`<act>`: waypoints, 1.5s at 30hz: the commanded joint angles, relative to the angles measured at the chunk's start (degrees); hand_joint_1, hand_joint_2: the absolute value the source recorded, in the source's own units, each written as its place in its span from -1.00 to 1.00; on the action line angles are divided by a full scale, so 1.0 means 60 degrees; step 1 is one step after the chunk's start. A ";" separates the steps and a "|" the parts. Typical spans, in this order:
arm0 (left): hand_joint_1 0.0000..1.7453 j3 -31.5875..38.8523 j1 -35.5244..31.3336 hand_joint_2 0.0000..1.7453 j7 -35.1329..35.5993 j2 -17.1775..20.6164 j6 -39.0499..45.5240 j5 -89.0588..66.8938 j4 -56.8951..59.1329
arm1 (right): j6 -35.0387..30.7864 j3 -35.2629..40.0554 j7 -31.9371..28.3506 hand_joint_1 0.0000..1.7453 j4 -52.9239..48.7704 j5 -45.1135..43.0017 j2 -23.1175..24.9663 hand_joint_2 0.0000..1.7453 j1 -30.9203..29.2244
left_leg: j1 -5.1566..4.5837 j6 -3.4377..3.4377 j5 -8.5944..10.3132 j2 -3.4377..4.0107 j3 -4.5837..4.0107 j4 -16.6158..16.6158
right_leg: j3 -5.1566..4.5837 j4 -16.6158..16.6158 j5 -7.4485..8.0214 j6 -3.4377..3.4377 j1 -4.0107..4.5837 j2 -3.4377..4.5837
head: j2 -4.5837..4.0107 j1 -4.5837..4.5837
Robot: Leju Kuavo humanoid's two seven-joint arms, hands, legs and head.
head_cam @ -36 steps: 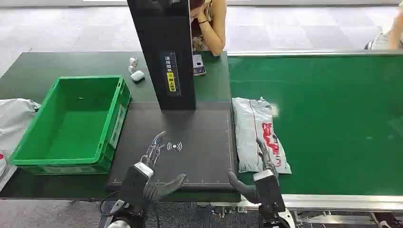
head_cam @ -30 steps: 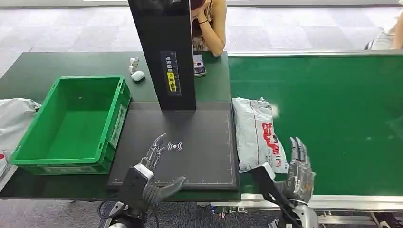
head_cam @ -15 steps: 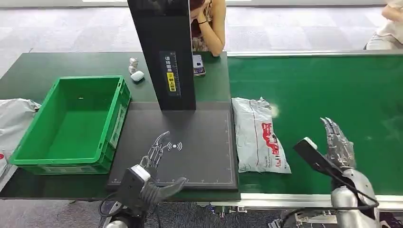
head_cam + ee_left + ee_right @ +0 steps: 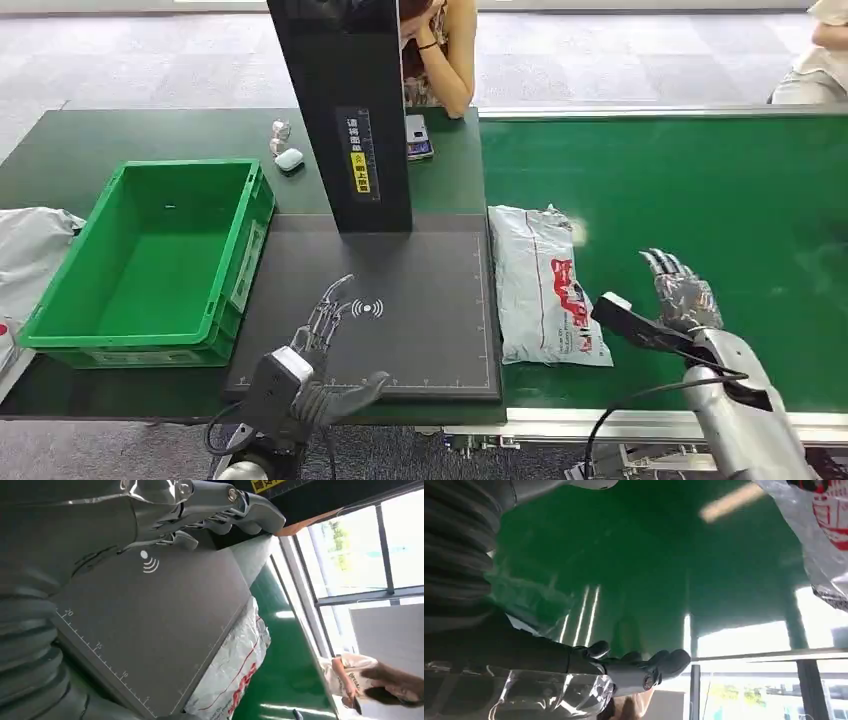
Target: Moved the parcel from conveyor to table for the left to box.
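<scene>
A grey plastic parcel [image 4: 541, 283] with red print lies flat on the green conveyor belt [image 4: 700, 200], along its left edge beside the dark scale plate [image 4: 400, 290]; it also shows in the left wrist view [image 4: 231, 672] and the right wrist view [image 4: 819, 530]. My right hand [image 4: 672, 300] hovers over the belt just right of the parcel, fingers spread, holding nothing. My left hand [image 4: 318, 350] hangs over the near edge of the scale plate, fingers apart and empty. A green crate [image 4: 150, 262] stands left of the plate.
A tall black scanner column [image 4: 345, 110] rises behind the plate. A person [image 4: 440, 50] sits at the far side of the table. Small white items [image 4: 285, 145] and a phone [image 4: 418, 135] lie near the column. More grey bags [image 4: 30, 250] lie at the far left.
My right hand went lower as it moved from the near edge of the belt, swung out to the right, then came back toward the parcel's right side. The left hand and the parcel stayed put.
</scene>
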 commanded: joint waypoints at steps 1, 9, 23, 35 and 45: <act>-1.00 -0.0037 -0.0352 1.00 -0.0025 0.0243 0.0132 -0.0142 0.0760 | -0.2893 0.1925 0.0630 -1.00 0.2248 0.1637 0.0078 1.00 -0.1261 | -0.0003 0.0000 -0.0001 0.0025 0.0040 -0.0018 | 0.0030 -0.0017 0.0006 0.0002 -0.0003 0.0028 | 0.0000 -0.0003; -1.00 -0.0281 -0.0815 1.00 -0.0032 0.0232 0.0291 -0.0096 0.1135 | -0.4759 0.1681 0.0860 -1.00 0.2702 0.2067 0.0319 1.00 -0.1389 | -0.0006 0.0004 0.0007 -0.0002 0.0094 -0.0060 | 0.0089 -0.0059 0.0006 0.0006 -0.0005 0.0004 | 0.0000 -0.0003; -1.00 -0.0364 -0.0614 1.00 -0.0348 0.0579 0.0573 0.0097 0.1295 | -0.5094 0.1921 -0.0843 -1.00 0.3169 0.1362 0.1010 1.00 -0.1457 | 0.0000 -0.0003 -0.0005 0.0017 0.0052 -0.0027 | 0.0044 -0.0023 0.0001 -0.0002 0.0000 0.0020 | 0.0000 0.0000; -1.00 -0.0616 -0.0632 1.00 -0.0297 0.0548 0.0685 -0.0004 0.1207 | -0.5094 -0.1417 -0.1447 -1.00 0.0558 0.3542 0.2432 1.00 0.0154 | 0.0004 -0.0001 -0.0001 -0.0007 0.0029 -0.0019 | 0.0029 -0.0014 -0.0005 0.0001 0.0007 -0.0005 | 0.0000 -0.0003; -1.00 -0.0479 -0.0473 1.00 -0.0073 0.0632 0.0683 -0.0043 0.0922 | -0.4155 -0.0609 0.0536 -1.00 0.4087 0.1619 0.1992 1.00 -0.1178 | 0.0003 -0.0001 -0.0001 0.0008 0.0026 -0.0010 | 0.0025 -0.0013 0.0003 0.0000 0.0005 0.0007 | 0.0000 -0.0003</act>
